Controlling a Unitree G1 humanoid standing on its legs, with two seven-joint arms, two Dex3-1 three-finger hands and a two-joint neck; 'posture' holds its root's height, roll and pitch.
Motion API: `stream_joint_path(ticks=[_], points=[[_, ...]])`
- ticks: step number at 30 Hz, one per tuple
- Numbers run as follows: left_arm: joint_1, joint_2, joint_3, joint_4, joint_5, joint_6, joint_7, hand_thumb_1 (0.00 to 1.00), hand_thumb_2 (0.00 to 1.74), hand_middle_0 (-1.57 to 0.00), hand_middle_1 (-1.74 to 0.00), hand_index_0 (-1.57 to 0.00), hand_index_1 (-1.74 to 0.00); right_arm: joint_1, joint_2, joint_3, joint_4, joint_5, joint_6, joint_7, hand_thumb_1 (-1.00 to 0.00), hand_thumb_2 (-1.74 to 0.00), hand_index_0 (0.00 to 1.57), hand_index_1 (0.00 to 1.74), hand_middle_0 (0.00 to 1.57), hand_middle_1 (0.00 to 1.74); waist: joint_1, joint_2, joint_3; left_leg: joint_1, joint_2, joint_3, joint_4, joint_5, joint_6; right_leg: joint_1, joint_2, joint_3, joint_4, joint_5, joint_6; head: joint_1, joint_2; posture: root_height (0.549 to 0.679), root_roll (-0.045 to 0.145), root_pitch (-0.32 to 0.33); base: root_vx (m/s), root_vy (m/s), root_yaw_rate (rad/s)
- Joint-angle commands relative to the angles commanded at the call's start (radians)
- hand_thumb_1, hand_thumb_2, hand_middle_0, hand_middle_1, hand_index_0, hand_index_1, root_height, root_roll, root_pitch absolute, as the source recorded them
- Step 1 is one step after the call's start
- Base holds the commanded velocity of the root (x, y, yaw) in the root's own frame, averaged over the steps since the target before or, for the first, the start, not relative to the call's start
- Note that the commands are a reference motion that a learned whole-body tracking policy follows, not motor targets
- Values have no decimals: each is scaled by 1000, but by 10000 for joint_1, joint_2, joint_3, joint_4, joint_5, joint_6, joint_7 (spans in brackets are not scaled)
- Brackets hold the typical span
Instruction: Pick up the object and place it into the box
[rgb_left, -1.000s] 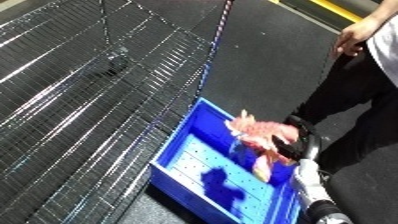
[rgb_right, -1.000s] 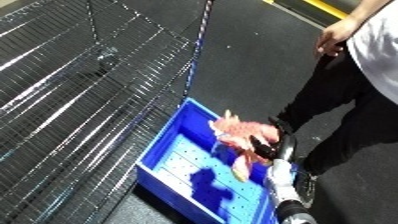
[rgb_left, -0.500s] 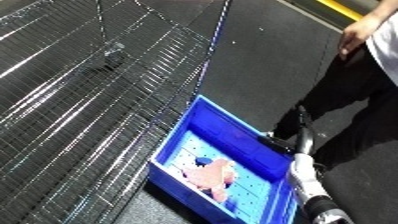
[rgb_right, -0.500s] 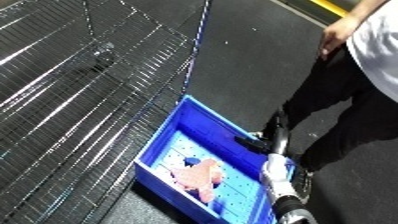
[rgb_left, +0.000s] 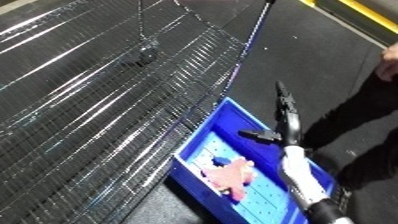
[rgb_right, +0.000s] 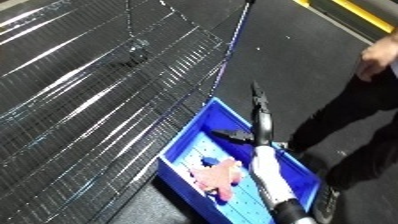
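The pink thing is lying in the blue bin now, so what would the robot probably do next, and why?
Probably draw its right hand back away from the blue plastic bin. The soft pink object lies on the bin's floor, apart from the hand, whose fingers are straight and hold nothing, so nothing seems left to place.

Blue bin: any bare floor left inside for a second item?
Yes. The blue bin floor is bare at its far end, between the far corner and the pink object. The near end is partly bare too: the pink object lies by the left wall, with the right hand, fingers straight, above the right wall.
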Motion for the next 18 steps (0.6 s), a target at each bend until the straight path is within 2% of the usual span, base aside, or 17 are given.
stream_joint_path(ticks=[3,5,10,18], points=[[81,-28,120,-79,-16,27,25,1000,1740,-1570,-1740,-1570,-1740,-69,43,304,-352,-85,70,160,0,0,0,0,0,0,186,-20,41,-38,-7,-61,20,18,4,-4,-7,-48,56,-23,9,-426,-48,631,61,-235,-11,-12,100],[99,-49,198,-164,-13,51,60,1000,1740,-1570,-1740,-1570,-1740,-158,114,576,-612,-121,136,320,0,0,0,0,0,0,336,-35,93,-82,-15,-117,46,38,7,-21,-19,-92,125,-48,12,-1597,-102,629,58,-237,-12,-5,131],[86,-78,413,-417,28,109,192,1000,1740,-1570,-1740,-1570,-1740,-379,395,1452,-1317,-315,357,698,0,0,0,0,0,0,725,-143,237,-250,-34,-258,128,99,6,-107,-24,-181,340,-126,27,-3088,-115,626,51,-240,-12,5,152],[-177,-200,585,-605,-13,-53,579,1000,1740,-1570,-1740,-1570,-1740,-730,767,2889,-1842,-757,586,982,0,0,0,0,0,0,1258,-339,393,-511,-124,-553,77,211,35,-168,-38,-385,457,-161,28,-5655,-140,624,40,-237,-8,4,140]])
